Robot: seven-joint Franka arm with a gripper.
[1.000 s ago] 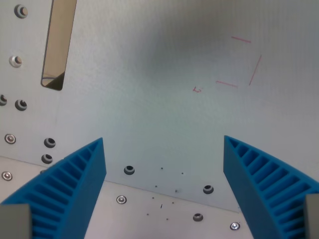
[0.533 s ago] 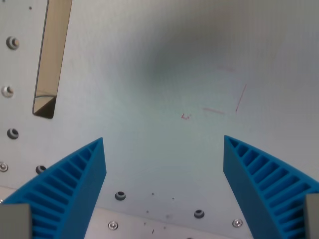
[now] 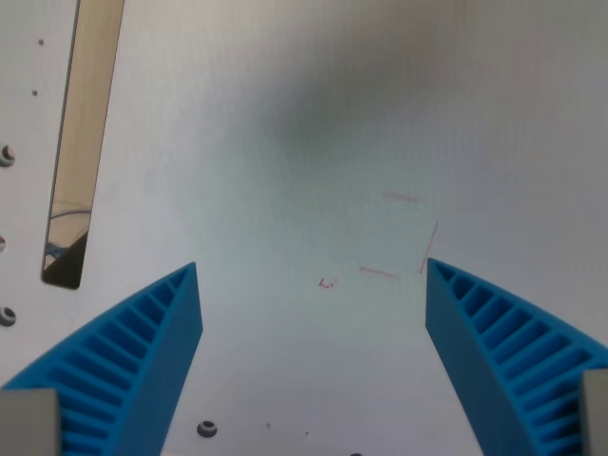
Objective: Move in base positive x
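My gripper (image 3: 312, 271) is open and empty, its two blue ribbed fingers (image 3: 142, 351) wide apart at the bottom of the wrist view. It hangs above a pale grey metal plate (image 3: 285, 142). Faint red pen marks (image 3: 399, 237) forming part of a square lie on the plate just above the right finger, with a small red scribble (image 3: 326, 283) between the fingers.
A long narrow slot (image 3: 81, 142) cuts through the plate at the wrist view's left, showing a tan surface below. Screw holes (image 3: 8, 154) line the left edge and one bolt hole (image 3: 205, 429) sits near the bottom.
The whole scene has slid down and slightly left in the wrist view, so the camera has moved. The lower row of screws has left the view. The fingers stay equally open.
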